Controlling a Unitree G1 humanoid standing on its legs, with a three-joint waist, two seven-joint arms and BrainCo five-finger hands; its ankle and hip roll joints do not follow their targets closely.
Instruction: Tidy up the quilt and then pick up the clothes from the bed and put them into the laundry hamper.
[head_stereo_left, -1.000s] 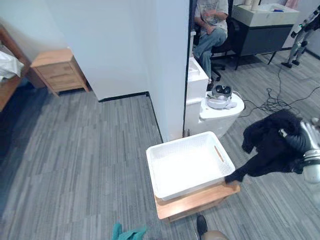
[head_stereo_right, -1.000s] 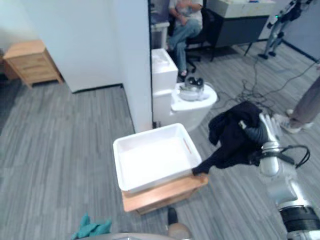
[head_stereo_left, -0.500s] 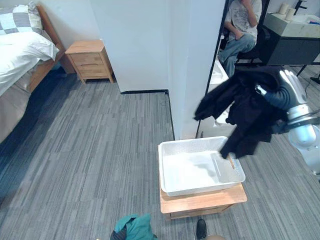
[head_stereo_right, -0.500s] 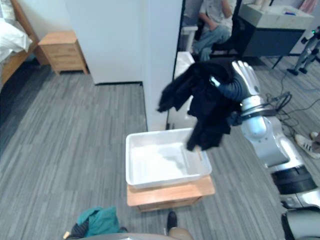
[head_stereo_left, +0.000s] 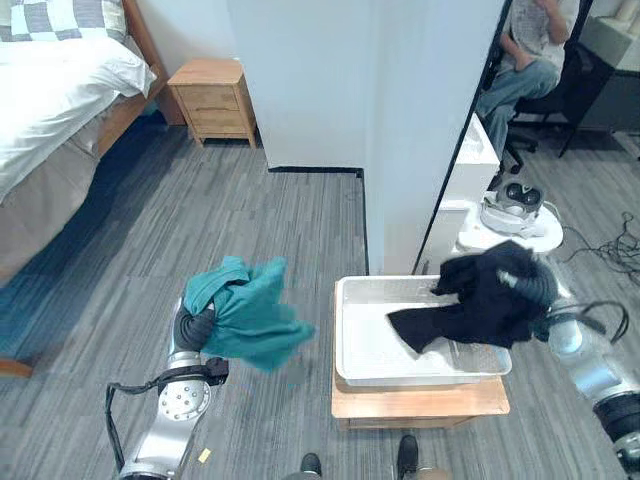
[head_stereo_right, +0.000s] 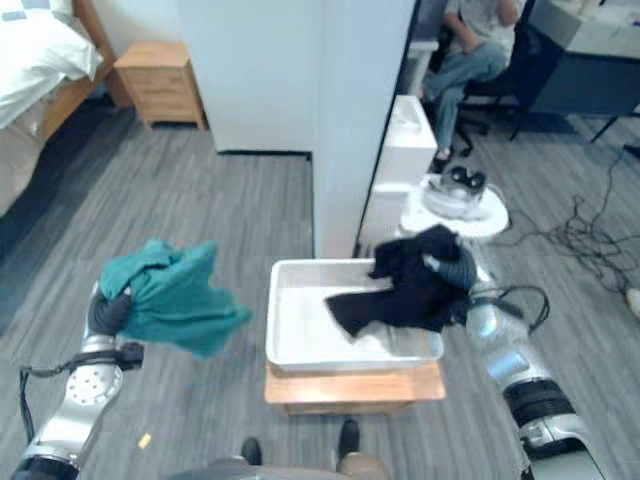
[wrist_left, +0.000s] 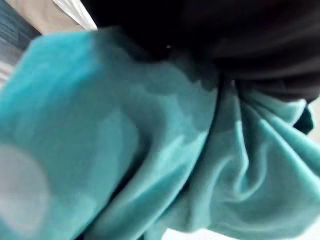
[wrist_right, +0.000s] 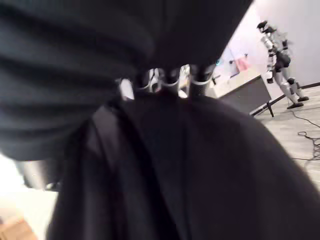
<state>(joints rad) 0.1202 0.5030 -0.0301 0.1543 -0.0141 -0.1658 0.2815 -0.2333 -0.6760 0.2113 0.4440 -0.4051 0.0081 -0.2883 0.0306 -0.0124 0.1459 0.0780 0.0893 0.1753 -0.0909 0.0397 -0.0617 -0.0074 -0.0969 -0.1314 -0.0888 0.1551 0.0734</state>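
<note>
A white laundry hamper (head_stereo_left: 420, 374) sits on a low wooden stand (head_stereo_left: 418, 402). My right hand (head_stereo_left: 531, 284) is over the hamper's right side, opening on a black garment (head_stereo_left: 472, 308) that droops into the hamper. In the right wrist view, silver fingers (wrist_right: 165, 80) curl into the black cloth (wrist_right: 200, 175). My left hand (head_stereo_left: 194, 327) is left of the hamper, above the floor, shut on a bunched teal garment (head_stereo_left: 248, 315) that hangs toward the hamper. The teal cloth (wrist_left: 165, 165) also shows close up in the left wrist view.
A bed with a white quilt (head_stereo_left: 50, 95) stands at the far left, a wooden nightstand (head_stereo_left: 214, 96) beside it. A white partition wall (head_stereo_left: 400, 110) rises behind the hamper. A toilet (head_stereo_left: 505, 222) is at the right; a person sits on a chair (head_stereo_left: 528, 60) beyond.
The camera has shifted. My right hand moved across, bringing the black garment from the right of the hamper into it. My left hand lifted the teal garment up beside the hamper.
</note>
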